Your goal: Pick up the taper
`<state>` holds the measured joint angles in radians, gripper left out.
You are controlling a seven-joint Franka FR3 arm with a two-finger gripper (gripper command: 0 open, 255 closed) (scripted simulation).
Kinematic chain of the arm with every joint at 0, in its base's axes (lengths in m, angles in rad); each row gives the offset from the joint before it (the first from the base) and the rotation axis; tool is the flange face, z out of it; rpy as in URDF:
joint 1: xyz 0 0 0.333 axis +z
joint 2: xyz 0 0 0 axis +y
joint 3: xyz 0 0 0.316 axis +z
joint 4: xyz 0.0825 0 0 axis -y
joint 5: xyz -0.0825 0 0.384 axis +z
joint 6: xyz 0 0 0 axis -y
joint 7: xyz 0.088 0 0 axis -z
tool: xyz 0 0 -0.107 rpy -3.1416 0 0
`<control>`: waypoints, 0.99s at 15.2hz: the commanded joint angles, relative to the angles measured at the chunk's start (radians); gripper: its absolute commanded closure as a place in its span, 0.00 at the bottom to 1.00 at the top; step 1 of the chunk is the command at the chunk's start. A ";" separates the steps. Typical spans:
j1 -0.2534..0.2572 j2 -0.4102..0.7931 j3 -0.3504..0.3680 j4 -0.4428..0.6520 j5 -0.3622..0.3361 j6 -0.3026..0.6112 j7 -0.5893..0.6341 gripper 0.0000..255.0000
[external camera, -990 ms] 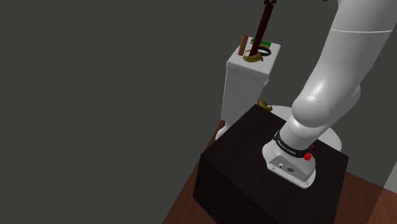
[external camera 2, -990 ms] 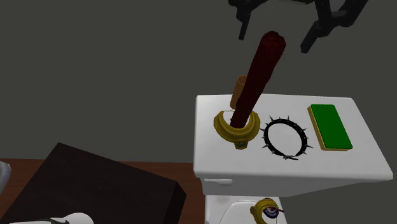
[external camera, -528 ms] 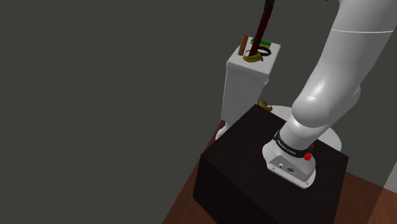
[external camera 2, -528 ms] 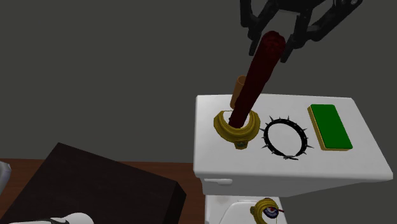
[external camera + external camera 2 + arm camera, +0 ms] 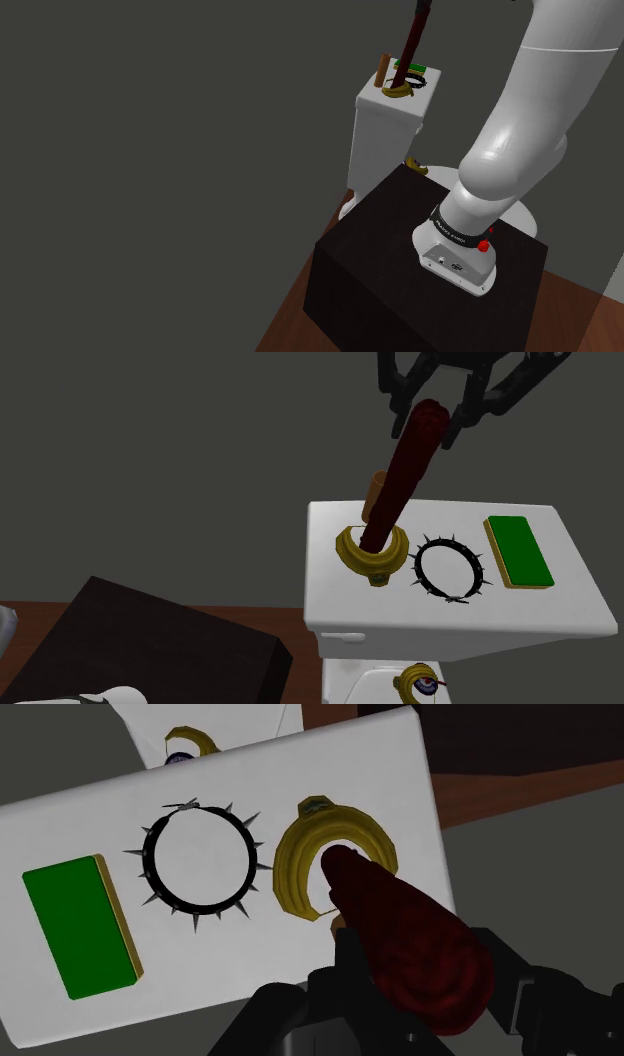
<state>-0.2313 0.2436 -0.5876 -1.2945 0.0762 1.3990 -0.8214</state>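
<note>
**Pincer clamped on the taper's tip, foot seated in its holder**

You have the pincer [image 5: 432, 420] closed on the upper end of the dark red taper [image 5: 400, 487]. In the wrist view its two black fingers press against the taper's sides. The taper leans, with its foot sitting in the gold holder [image 5: 372, 557] on the white toilet tank lid [image 5: 450, 617], so the holder is what props it up rather than letting it lie flat.

Grabbing high makes sense. It keeps the fingers away from the holder's rim and from the black spiked ring [image 5: 452, 567] just beside it. A green block [image 5: 518, 550] lies further along the lid, and a short brown cylinder [image 5: 376, 492] stands just behind the taper.

My read is that the grasp is made and the lift is what remains. Pull along the taper's own slant, or the foot may catch the holder and drag it. With a grip so far from the base, expect the taper to swing.
</note>
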 commanded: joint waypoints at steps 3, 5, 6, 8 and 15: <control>-0.016 0.027 -0.002 0.085 0.015 -0.061 -0.009 1.00; -0.028 0.046 -0.004 0.138 0.026 -0.098 -0.014 1.00; -0.035 0.057 -0.004 0.167 0.032 -0.117 -0.017 1.00; -0.052 0.080 -0.005 0.229 0.045 -0.157 -0.024 1.00; -0.138 0.190 -0.002 0.488 0.111 -0.313 -0.042 1.00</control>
<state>-0.3591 0.4213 -0.5903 -0.8342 0.1800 1.1028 -0.8625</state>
